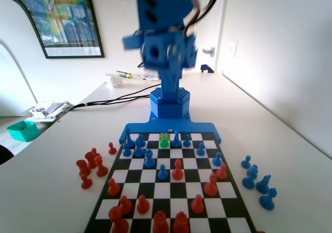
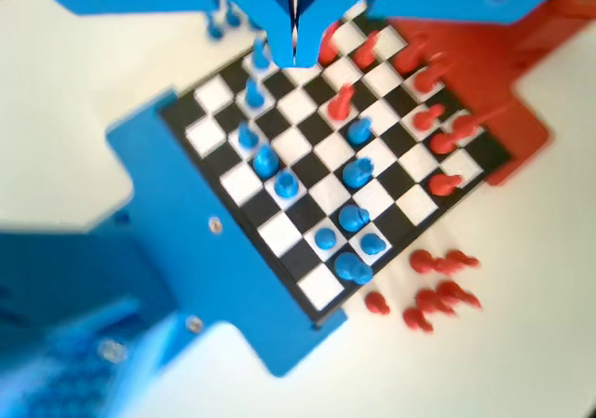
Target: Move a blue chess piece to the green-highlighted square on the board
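Observation:
The board [image 1: 171,202] lies on the table with its blue frame [image 1: 168,127] at the far end. The green-highlighted square [image 1: 164,141] is in the row next to that frame. A slim blue chess piece [image 1: 176,138] stands on the square just right of it; another piece stands on the green square itself. My gripper [image 1: 162,49] hangs high above the frame, blurred. In the wrist view my gripper [image 2: 295,57] has its jaws pressed together with nothing between them, well above the board [image 2: 307,162].
Red pieces [image 1: 178,169] and blue pawns [image 1: 149,159] are spread over the board. Several red pieces [image 1: 91,165] stand off the board at left and several blue ones [image 1: 257,181] at right. A teal tray [image 1: 23,130], cables and clutter lie at the back left.

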Robot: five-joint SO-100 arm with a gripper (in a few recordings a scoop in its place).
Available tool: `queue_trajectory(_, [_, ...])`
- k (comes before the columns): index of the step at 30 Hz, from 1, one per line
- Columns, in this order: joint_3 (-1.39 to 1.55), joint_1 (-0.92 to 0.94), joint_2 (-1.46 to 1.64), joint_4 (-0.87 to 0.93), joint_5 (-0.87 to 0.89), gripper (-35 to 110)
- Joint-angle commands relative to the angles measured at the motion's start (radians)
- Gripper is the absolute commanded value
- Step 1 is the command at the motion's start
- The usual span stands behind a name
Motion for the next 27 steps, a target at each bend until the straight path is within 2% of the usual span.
queue_trajectory(1, [-0.155, -0.038, 0.173, 0.12, 0.278, 1])
queue_trajectory(3, [-0.201, -0.054, 0.227, 0.156, 0.42, 1])
queue_trajectory(9, [-0.239, -0.06, 0.428, 0.253, 0.63, 1])
queue_trajectory(17, [-0.014, -0.044, 0.709, 0.144, 0.716, 1])
queue_trajectory(23, [0.161, -0.028, 0.857, 0.06, 0.716, 1])
queue_trajectory(27, [0.179, -0.021, 0.905, 0.054, 0.713, 1])
